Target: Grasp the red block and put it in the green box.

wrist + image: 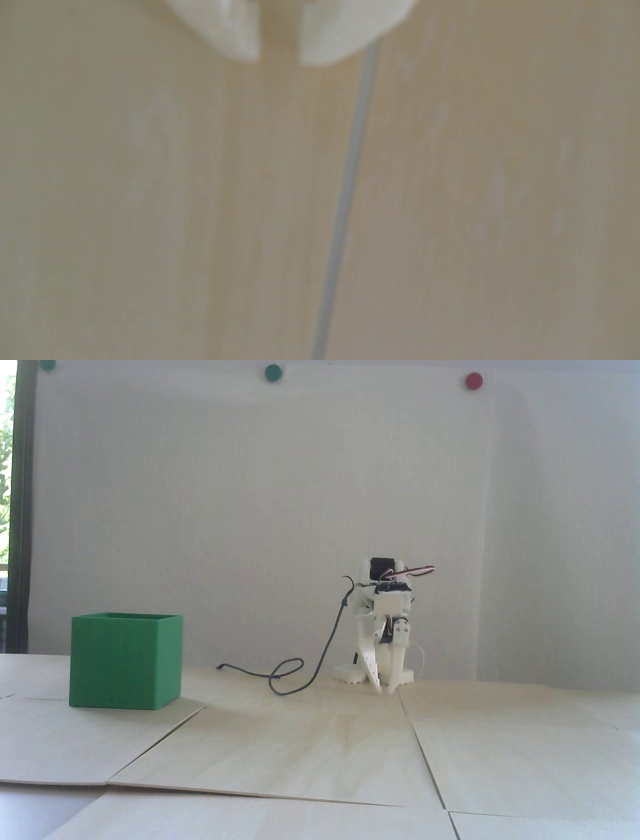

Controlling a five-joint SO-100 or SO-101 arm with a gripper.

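Standing at the left of my fixed view, the green box rests on the pale wooden table, open top up; the red block shows in neither view. Well to its right, my gripper points down, tips at the surface, jaws fully shut, empty. A dark cable loops between them.
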